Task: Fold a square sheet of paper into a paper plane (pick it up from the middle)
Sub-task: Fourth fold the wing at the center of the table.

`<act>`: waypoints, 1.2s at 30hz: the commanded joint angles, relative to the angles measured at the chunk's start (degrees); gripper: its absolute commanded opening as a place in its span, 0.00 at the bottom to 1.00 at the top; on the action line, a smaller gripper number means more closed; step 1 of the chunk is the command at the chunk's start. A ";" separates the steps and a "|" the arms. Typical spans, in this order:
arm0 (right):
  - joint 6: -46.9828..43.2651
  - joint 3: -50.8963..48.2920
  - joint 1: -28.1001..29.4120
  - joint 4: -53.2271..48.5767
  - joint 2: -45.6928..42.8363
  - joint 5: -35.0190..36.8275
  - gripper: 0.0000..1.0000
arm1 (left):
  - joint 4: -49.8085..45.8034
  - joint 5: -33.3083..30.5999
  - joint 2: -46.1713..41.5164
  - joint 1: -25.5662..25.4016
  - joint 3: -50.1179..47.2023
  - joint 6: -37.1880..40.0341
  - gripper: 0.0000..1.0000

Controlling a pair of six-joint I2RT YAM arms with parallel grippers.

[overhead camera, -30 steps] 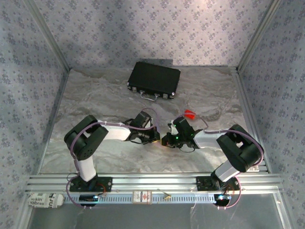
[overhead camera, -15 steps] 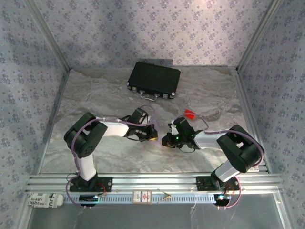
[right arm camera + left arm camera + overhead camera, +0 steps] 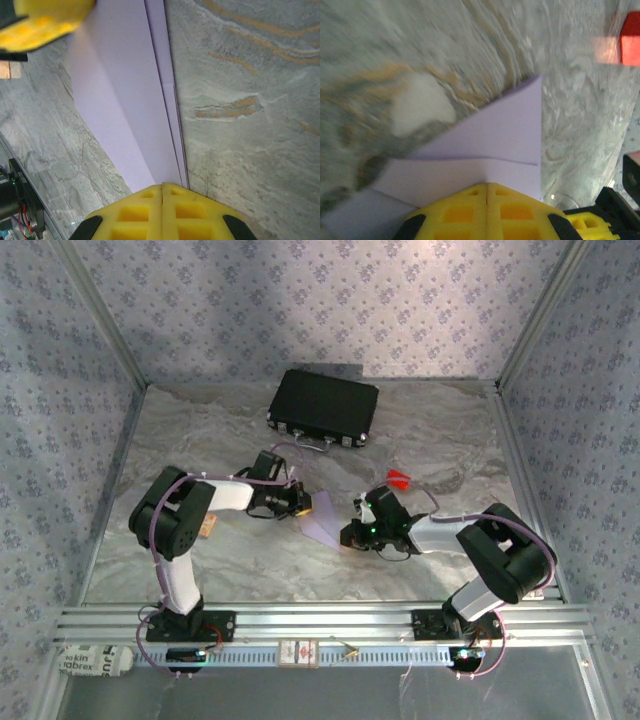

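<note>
Paper: the paper plane (image 3: 322, 521) sits mid-frame in the top view, stretched between the two grippers.
Axis: the long crease runs from upper left to lower right, with an arm at each end.
Left gripper (image 3: 303, 504): fingers pinched tight on the upper-left end.
Right gripper (image 3: 347, 534): clamped on the lower-right end.

Both arms sit low, each forearm angled inward toward the other. The left claw (image 3: 303, 503) has its yellow fingers (image 3: 455, 210) pressed together on one end of the folded paper (image 3: 322, 525). Just beside and facing it, the right claw (image 3: 346, 536) pinches the opposite end, fingers (image 3: 190, 205) closed flat.
</note>
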 commanded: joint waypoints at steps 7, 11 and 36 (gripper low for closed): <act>-1.03 -2.25 -0.73 -11.25 -0.33 3.42 0.00 | -5.90 -7.01 3.34 4.22 2.87 5.39 0.04; -1.07 -2.31 -0.85 -11.98 -1.01 3.76 0.00 | -7.18 -6.92 3.60 5.56 4.00 6.67 0.04; -1.48 -1.82 -1.46 -12.14 -1.46 3.06 0.00 | -10.91 -8.18 -3.24 7.34 5.82 7.86 0.08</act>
